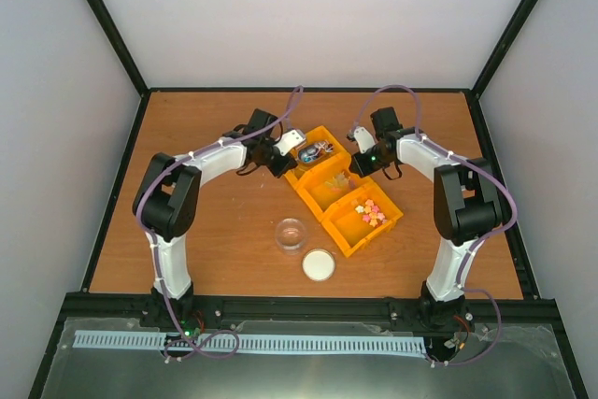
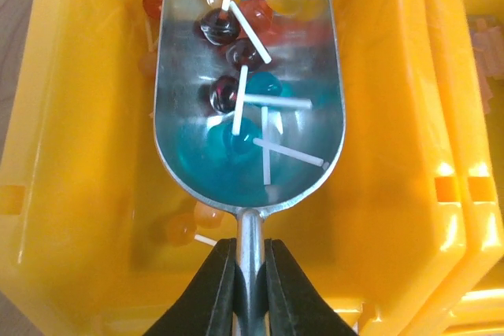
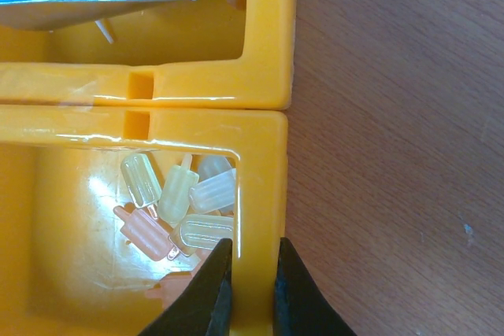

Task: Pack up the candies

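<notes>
My left gripper is shut on the handle of a metal scoop. The scoop is level inside the far yellow bin and holds several candies: blue, dark red, orange and yellow balls on white sticks. A few more candies lie on the bin floor beside and under it. My right gripper is shut on the right wall of the middle yellow bin, which holds pale ice-lolly-shaped candies. Small pink and yellow candies lie in the near bin.
The three bins stand touching in a diagonal row on the wooden table. A clear round cup and a white lid sit in front of them. The scoop's edge shows at the top of the right wrist view.
</notes>
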You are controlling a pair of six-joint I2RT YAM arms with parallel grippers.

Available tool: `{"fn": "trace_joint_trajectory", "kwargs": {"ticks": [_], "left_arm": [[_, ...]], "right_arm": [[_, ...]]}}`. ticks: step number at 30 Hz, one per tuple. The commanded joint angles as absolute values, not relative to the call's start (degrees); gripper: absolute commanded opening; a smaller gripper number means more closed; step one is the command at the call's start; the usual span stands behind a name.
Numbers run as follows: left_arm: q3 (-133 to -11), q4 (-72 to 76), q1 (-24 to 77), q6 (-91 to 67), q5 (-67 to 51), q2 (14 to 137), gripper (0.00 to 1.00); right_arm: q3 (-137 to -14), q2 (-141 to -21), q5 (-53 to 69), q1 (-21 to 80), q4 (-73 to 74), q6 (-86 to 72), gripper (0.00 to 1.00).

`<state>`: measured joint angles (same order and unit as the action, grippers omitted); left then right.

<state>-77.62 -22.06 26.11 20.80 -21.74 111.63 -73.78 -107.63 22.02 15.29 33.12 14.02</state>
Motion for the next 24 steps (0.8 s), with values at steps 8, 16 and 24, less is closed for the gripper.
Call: {"fn": "trace_joint_trajectory", "kwargs": {"ticks": [8, 16, 24], "left_arm": [[-70.34, -7.72, 20.89, 20.84, -33.57, 105.51, 0.01], [-67.67, -7.43, 20.13, 23.53, -34.48, 102.32, 0.01], [-68.17, -20.77, 16.0, 30.75, -39.16, 95.54, 0.01]], "right_arm": [[-72.13, -111.04, 24.41, 17.29, 32.82, 15.85, 0.03], [-72.03, -111.09, 24.17, 17.29, 33.06, 16.08, 0.03], [-72.2, -110.74, 23.26, 17.09, 33.45, 16.44, 0.03]]}}
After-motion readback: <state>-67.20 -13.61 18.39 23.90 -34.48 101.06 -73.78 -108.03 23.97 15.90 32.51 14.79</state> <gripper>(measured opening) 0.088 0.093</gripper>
